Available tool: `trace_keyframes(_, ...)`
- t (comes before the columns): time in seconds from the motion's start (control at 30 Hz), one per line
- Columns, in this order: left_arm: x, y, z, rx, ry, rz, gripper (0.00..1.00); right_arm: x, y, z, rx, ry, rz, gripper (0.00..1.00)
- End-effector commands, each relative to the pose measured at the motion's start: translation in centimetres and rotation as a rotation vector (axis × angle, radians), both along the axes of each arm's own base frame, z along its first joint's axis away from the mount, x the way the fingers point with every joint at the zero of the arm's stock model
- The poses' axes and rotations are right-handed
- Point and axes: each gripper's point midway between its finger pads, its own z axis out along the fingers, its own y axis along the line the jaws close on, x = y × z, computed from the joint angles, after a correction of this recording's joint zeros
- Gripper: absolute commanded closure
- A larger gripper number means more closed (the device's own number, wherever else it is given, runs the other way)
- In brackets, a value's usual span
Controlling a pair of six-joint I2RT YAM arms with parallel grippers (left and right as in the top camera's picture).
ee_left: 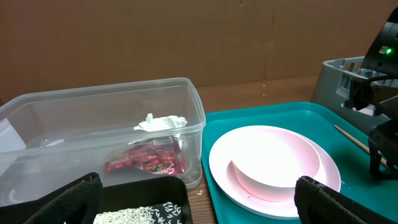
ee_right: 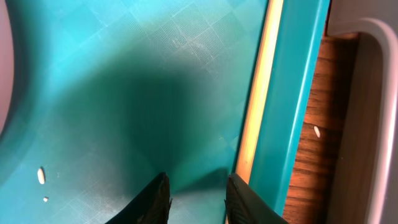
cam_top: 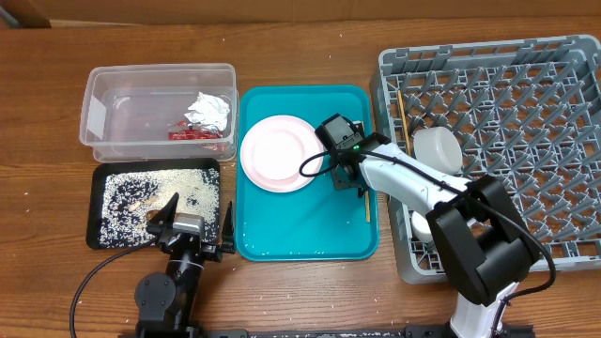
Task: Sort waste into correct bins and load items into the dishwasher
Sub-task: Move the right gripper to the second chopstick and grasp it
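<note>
A thin wooden chopstick (ee_right: 256,112) lies along the right inner edge of the teal tray (cam_top: 310,230). My right gripper (ee_right: 198,200) hovers low over the tray floor just left of it, open, with only teal floor between its fingers (ee_right: 155,202). Seen from overhead, the right gripper (cam_top: 347,178) is between the stacked plates and the chopstick (cam_top: 367,205). A pink plate (cam_top: 282,150) rests on the white plate (cam_top: 248,161). The clear tub (cam_top: 94,113) holds a tissue (cam_top: 210,110) and a red wrapper (cam_top: 192,134). My left gripper (cam_top: 197,223) is wide open at the front.
The black tray (cam_top: 98,202) carries grainy white scraps (cam_top: 155,192). The grey dish rack (cam_top: 526,122) on the right holds a pale bowl (cam_top: 438,147), a white cup (cam_top: 419,225) and another chopstick (cam_top: 401,111). Bare wood separates the teal tray from the rack.
</note>
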Motion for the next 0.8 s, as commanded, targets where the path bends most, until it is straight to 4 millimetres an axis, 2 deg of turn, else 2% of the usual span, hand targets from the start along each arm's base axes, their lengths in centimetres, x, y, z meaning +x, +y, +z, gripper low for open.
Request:
trace_keyframes(0.0,0.0,0.0,0.0,-0.007,-0.005,0.0,0.0,-0.9,-0.1,-1.0,-0.007,0.044,0.006,0.68)
trace_keyframes(0.07,0.0,0.0,0.0,-0.007,-0.005,0.0,0.0,-0.5,0.3,0.1,0.009,0.02,0.008,0.68)
trace_keyframes(0.1,0.0,0.0,0.0,-0.007,-0.005,0.0,0.0,-0.1,0.5,1.5,0.024,-0.008,0.007,0.68)
trace_keyframes(0.2,0.0,0.0,0.0,-0.007,-0.005,0.0,0.0,0.6,0.1,3.4,0.019,-0.068,-0.003,0.68)
trace_keyframes(0.27,0.0,0.0,0.0,-0.007,-0.005,0.0,0.0,0.5,-0.1,4.1,0.016,-0.078,-0.006,0.68)
trace_keyframes(0.43,0.0,0.0,0.0,-0.007,-0.005,0.0,0.0,-1.1,-1.1,3.0,-0.002,-0.004,-0.012,0.68)
trace_keyframes(0.67,0.0,0.0,0.0,-0.007,-0.005,0.0,0.0,-2.5,0.1,-0.1,0.106,0.031,0.009,0.68)
trace_keyframes(0.77,0.0,0.0,0.0,-0.007,-0.005,0.0,0.0,-3.1,-0.6,-1.2,0.095,0.027,-0.011,0.69)
